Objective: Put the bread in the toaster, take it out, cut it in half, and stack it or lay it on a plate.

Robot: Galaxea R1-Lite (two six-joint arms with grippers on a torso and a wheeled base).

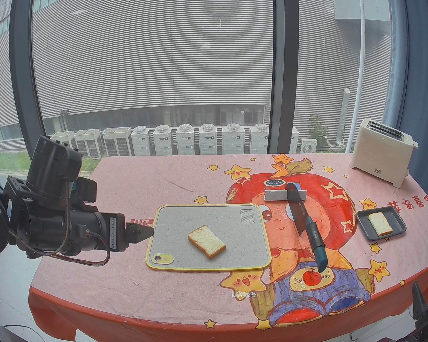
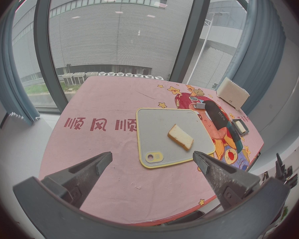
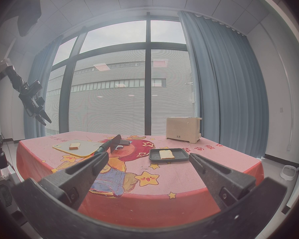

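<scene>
My right gripper (image 3: 148,156) hangs wide open and empty off the table (image 1: 128,281) at 4 o'clock. My left gripper (image 2: 152,156), equally wide, is at 9 o'clock near the cutting board (image 1: 176,224). One bread slice (image 1: 207,241) lies on that board at 12 o'clock, the knife (image 1: 306,224) at 1, another slice (image 1: 380,223) on the plate (image 1: 395,217) at 2, the toaster (image 1: 383,152) beyond.

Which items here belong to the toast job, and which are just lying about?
Job: toaster, bread slice, cutting board, knife, plate holding another slice.
Lying about: grey knife rest, cartoon tablecloth.
</scene>
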